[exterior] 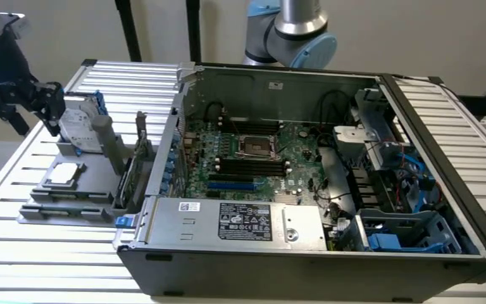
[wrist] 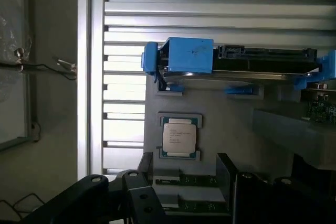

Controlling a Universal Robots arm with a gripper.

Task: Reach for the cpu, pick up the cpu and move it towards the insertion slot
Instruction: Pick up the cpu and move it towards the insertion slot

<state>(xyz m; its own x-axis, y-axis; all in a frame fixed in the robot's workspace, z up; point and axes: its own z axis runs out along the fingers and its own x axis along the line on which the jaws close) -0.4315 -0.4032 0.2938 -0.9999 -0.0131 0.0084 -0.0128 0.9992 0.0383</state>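
At the exterior view's far left, the gripper (exterior: pixel 28 117) hangs wide open and empty near the grey tray (exterior: pixel 95 187). The cpu (exterior: pixel 64 174) lies flat there, well apart from the insertion slot (exterior: pixel 257 145). Judged step: the reach, which calls for squaring the fingers (wrist: pixel 144 174) to the cpu's edges.

Exterior view: the end effector (exterior: pixel 32 104), at 9 o'clock from the insertion slot (exterior: pixel 258 147), is cut off by the picture's edge. The slot's contacts are too small to tell. The table (exterior: pixel 23 253) runs past the frame at 7 o'clock.

Wrist view: the print on the cpu (wrist: pixel 179 136) is too small to read. The hard drive (wrist: pixel 262 61) is cut off by the picture's edge.
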